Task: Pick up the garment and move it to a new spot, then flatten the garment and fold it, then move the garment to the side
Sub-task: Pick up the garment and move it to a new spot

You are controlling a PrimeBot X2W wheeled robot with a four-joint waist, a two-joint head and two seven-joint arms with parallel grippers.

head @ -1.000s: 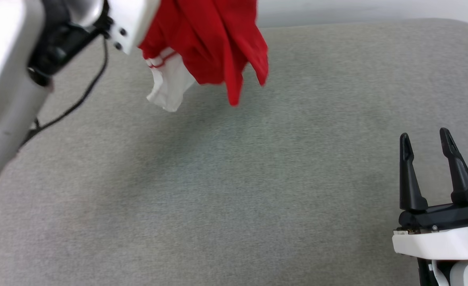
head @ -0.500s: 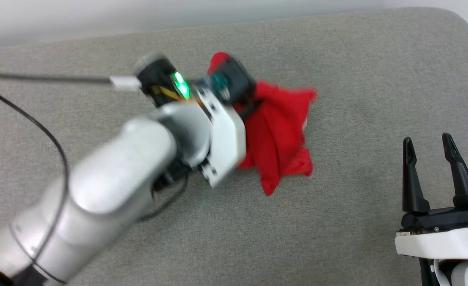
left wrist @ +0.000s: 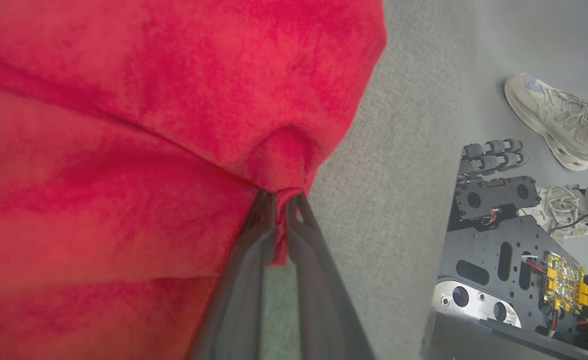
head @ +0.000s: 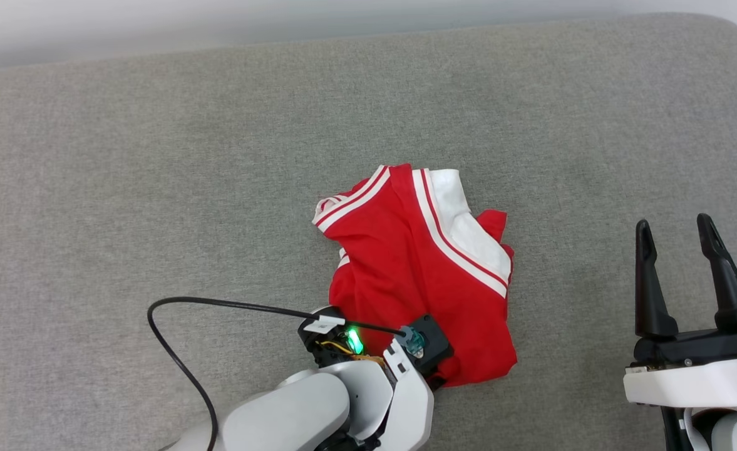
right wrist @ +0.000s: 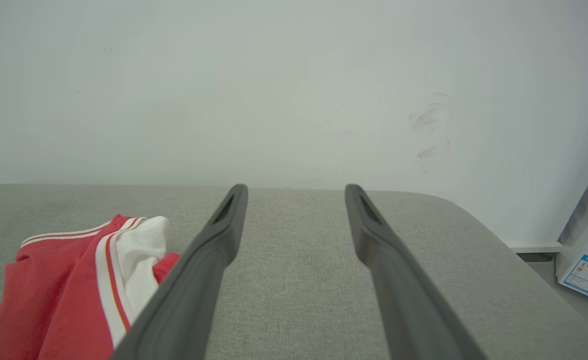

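Head view: the garment (head: pixel 418 275) lies bunched in a red heap on the grey padded surface (head: pixel 155 188), a little right of centre, with a white sleeve and striped trim turned up along its far and right sides. The left arm reaches in at the heap's near edge. In the left wrist view, the left gripper (left wrist: pixel 281 197) has its two dark fingers pressed together on a small pinch of red cloth at the edge of a fold. The right gripper (head: pixel 672 220) waits at the lower right with its fingers spread and nothing between them, apart from the shirt. The move to a new spot looks done, so the step in hand is probably letting go and starting to flatten. To do that well, the left fingers should part fully and rise straight off, so that the pinch does not drag the heap along. After that each gripper would do best to take an outer edge, such as the striped trim, rather than the layered middle, and draw outward low over the surface.
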